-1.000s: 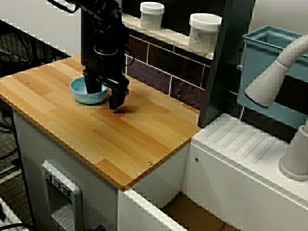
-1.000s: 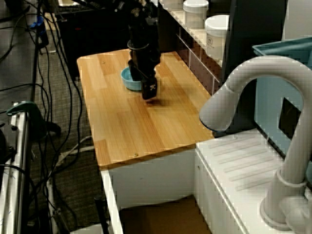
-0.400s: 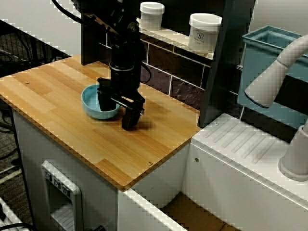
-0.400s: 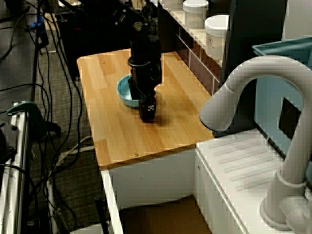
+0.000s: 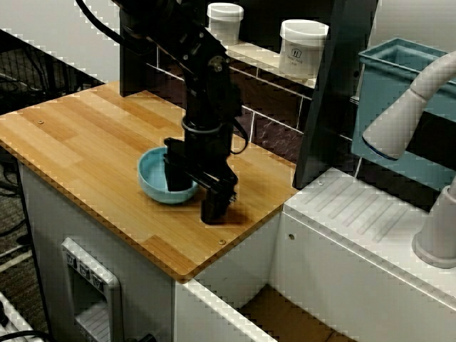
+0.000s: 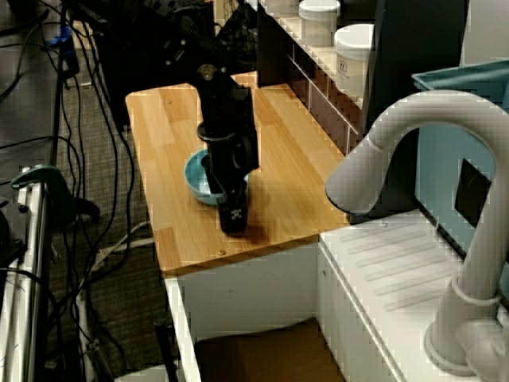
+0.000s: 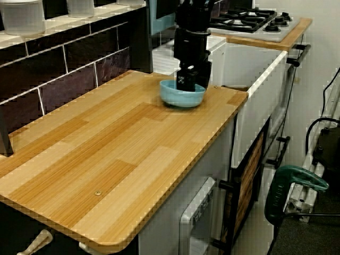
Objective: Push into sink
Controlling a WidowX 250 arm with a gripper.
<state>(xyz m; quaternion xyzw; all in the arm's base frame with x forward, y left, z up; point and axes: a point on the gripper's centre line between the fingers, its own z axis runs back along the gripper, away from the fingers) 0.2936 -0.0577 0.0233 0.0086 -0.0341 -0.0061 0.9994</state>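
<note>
Bowl [image 5: 165,184]: small, round, light blue and shallow; I see it upright on the wooden countertop [image 5: 85,149], near the edge that borders the sink [image 5: 281,313].
Progress: I judge the push partway done; the bowl is not yet over the edge and not in the basin.
Remaining: the last stretch of countertop, then the drop into the sink.
Gripper [image 5: 196,189]: black, pointing down, jaws parted and straddling the bowl's near wall, one finger inside, one outside; whether it pinches the wall I cannot tell.
</note>
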